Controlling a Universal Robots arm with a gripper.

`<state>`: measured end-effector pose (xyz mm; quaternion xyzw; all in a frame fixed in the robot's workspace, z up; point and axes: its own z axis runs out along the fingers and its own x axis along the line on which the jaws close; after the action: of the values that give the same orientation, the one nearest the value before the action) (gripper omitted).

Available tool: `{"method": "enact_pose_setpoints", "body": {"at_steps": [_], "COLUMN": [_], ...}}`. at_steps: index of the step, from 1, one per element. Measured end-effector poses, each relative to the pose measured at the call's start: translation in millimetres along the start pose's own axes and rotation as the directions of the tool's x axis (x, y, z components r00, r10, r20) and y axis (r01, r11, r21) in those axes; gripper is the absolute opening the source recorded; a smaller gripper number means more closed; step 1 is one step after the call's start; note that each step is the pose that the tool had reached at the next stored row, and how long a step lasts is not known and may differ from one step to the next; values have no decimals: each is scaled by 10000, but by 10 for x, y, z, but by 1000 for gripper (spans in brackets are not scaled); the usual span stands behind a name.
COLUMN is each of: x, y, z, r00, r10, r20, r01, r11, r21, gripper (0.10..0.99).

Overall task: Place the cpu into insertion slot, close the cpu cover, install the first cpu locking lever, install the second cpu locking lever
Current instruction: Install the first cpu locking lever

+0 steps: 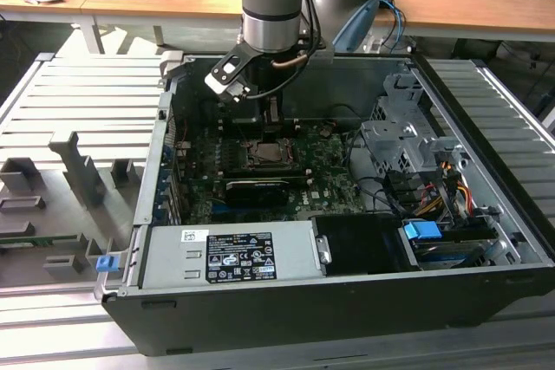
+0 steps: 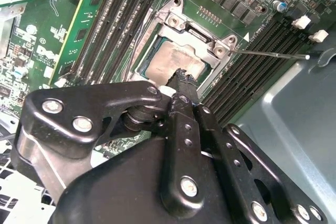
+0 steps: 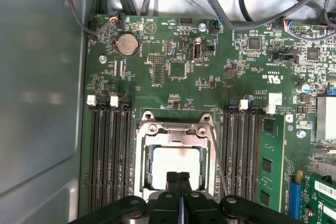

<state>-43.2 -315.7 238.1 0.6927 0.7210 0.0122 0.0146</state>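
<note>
The cpu (image 3: pixel 175 162) lies flat in the insertion slot (image 1: pixel 264 152) on the green board, its pale metal face showing through the window of the cpu cover (image 3: pixel 176 129). The cpu cover (image 2: pixel 195 31) lies down over the cpu (image 2: pixel 172 60). A thin silvery locking lever (image 2: pixel 273 53) sticks out away from the socket over the memory slots; the other locking lever (image 3: pixel 216 150) runs slanted beside the frame. My gripper (image 3: pixel 178 176) is shut with nothing between its fingers, its tips (image 2: pixel 182 75) at the cpu's edge. In the exterior view the gripper (image 1: pixel 270 117) hangs just behind the socket.
Black memory slots (image 3: pixel 107 150) flank the socket on both sides. The grey case wall (image 3: pixel 37 87) stands close by. Cables (image 3: pixel 231 9) cross the board's edge. A long black card (image 1: pixel 256 186), a drive cage (image 1: pixel 408 140) and the power supply (image 1: pixel 230 253) fill the case.
</note>
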Motion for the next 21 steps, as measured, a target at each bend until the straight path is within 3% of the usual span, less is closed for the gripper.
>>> {"method": "enact_pose_setpoints", "body": {"at_steps": [11,16,21], "x": [0,-1,-1], "y": [2,7,10], "z": [-43,-184,-258], "r00": [10000,10000,10000], "r10": [0,0,1], "r20": [0,-1,0], "r01": [0,0,-1], "r11": [10000,10000,10000], "r21": [0,-1,0], "gripper": [106,106,106]}}
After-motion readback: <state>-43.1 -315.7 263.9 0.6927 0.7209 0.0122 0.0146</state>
